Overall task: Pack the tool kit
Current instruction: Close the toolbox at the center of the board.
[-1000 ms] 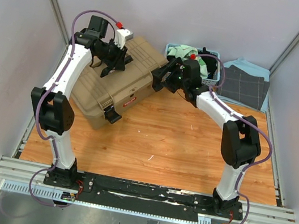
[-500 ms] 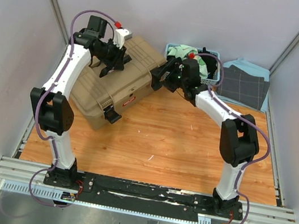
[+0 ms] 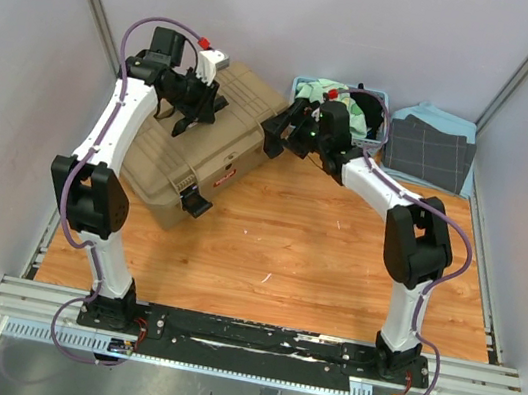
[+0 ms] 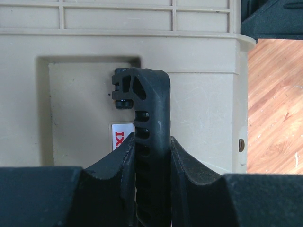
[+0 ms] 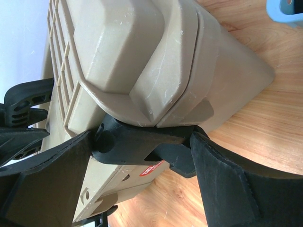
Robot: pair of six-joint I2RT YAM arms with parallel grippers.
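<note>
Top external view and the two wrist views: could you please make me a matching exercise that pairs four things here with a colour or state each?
Things:
1. toolbox
2. basket
3. left pincer
4. right pincer

Colours or states:
A. blue
B. clamped on the black handle
C. tan
D. open at the black latch at the toolbox's end

Pairs: 1-C; 2-A; 3-B; 4-D
</note>
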